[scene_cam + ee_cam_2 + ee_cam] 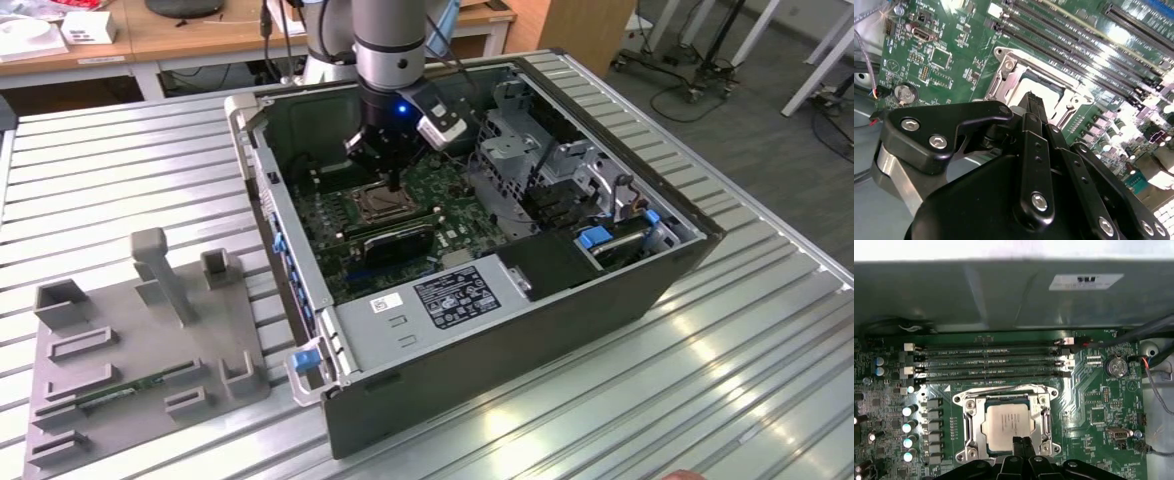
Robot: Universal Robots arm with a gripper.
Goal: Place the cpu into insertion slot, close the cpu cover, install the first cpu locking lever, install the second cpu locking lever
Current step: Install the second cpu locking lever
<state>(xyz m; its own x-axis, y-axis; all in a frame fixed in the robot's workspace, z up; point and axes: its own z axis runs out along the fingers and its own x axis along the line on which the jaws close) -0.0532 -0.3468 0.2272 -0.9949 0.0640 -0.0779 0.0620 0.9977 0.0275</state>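
Observation:
The cpu, a pale silvery square, lies in the insertion slot on the green motherboard. The cpu cover, a silvery frame, lies flat around the chip, which shows through its window. My gripper hangs just over the socket's edge, its two black fingertips pressed together and shut with nothing visible between them. In the second wrist view the fingertips stand over the socket. In the exterior view the gripper reaches down into the open computer case, right above the socket.
Long black memory slots run beside the socket, with the case wall beyond. A coin battery and loose wires sit to one side. A metal drive cage rises near the arm. A grey fixture sits at the exterior view's left.

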